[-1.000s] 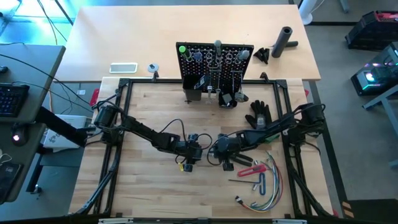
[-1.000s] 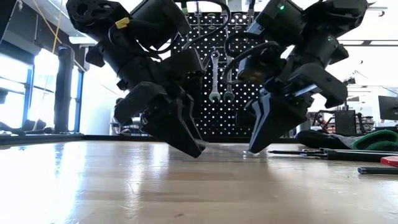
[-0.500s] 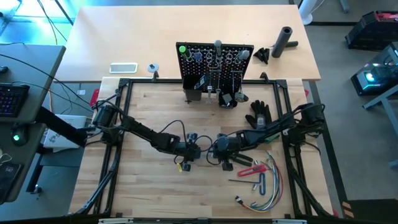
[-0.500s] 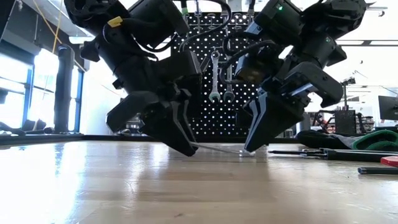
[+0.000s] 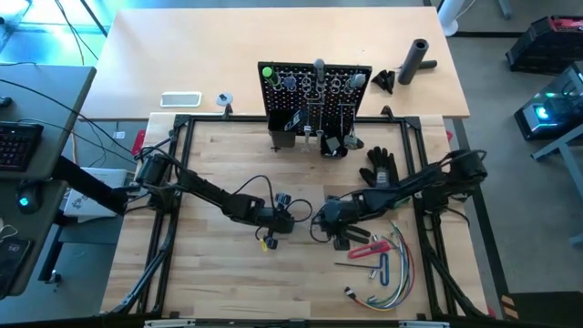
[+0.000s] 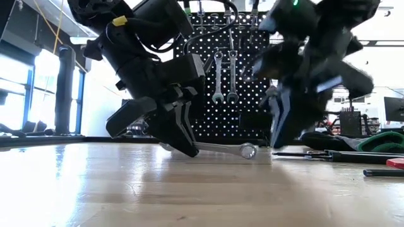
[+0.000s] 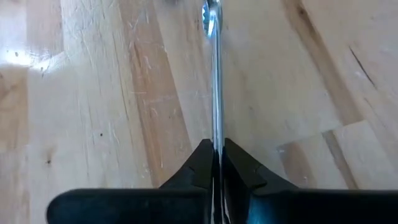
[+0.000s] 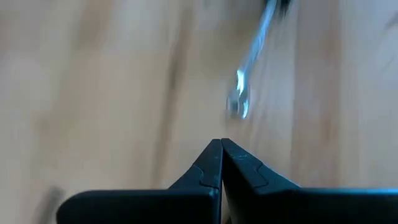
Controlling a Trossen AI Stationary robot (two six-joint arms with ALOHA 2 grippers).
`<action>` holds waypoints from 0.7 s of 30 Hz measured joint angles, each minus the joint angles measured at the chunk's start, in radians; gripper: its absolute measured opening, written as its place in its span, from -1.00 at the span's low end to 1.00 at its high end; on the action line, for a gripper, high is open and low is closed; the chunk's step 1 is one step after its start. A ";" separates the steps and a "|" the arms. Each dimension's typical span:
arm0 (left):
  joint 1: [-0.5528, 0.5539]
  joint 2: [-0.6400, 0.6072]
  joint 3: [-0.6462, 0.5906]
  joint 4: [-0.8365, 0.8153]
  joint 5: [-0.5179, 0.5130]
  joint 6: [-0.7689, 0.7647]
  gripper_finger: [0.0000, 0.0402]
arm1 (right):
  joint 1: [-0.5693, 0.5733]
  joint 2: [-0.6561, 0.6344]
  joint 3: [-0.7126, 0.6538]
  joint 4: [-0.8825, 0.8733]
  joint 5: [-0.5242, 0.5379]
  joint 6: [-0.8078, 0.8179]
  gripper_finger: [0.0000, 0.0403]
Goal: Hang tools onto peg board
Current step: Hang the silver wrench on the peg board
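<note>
Wrench: a silver wrench is lying low over the wooden tabletop, near the middle. Its ring end is touching the wood and pointing toward the right arm.
Left gripper: the left gripper is sitting low near the middle of the tabletop. Its fingers are pinching tight on the shaft of the wrench, so the wrench is sticking straight out from between them.
Right gripper: the right gripper is hanging just above the wood, near the ring end of the wrench but not touching it. Its fingers are pressed together with nothing between them.
Peg board: the black peg board is standing upright at the back edge of the wooden top. Two silver wrenches are hanging on it side by side, and more tools are hanging along its top row.
Other tools: a red-handled tool and a thin dark hex key are lying on the wood to the right of the right gripper.
Wires: a bundle of coloured wires is curling around near those tools.
Glove: a black glove is lying on the wood to the right of the peg board.
Cylinder: a dark cylinder is lying on the pale table behind the peg board, off to the right.
</note>
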 joint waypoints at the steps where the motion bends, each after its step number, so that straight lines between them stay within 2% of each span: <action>1: 0.001 0.000 0.000 0.004 0.000 0.000 -0.97 | 0.003 -0.032 0.006 -0.014 0.017 0.000 -1.00; 6: 0.007 -0.008 -0.002 0.040 0.013 -0.009 -0.97 | 0.033 -0.165 0.005 -0.176 0.096 0.037 -1.00; 9: 0.019 -0.017 -0.002 0.100 0.088 -0.010 -0.97 | 0.059 -0.247 0.010 -0.211 0.114 0.054 -1.00; 12: 0.035 -0.025 -0.001 0.176 0.205 -0.009 -0.97 | 0.091 -0.287 0.007 -0.231 0.131 0.052 -1.00; 15: 0.054 -0.036 -0.001 0.255 0.363 -0.002 -0.97 | 0.122 -0.316 0.010 -0.188 0.133 0.032 -0.95; 21: 0.098 -0.047 0.000 0.369 0.692 -0.035 -0.97 | 0.191 -0.315 0.010 -0.043 0.183 -0.094 -0.57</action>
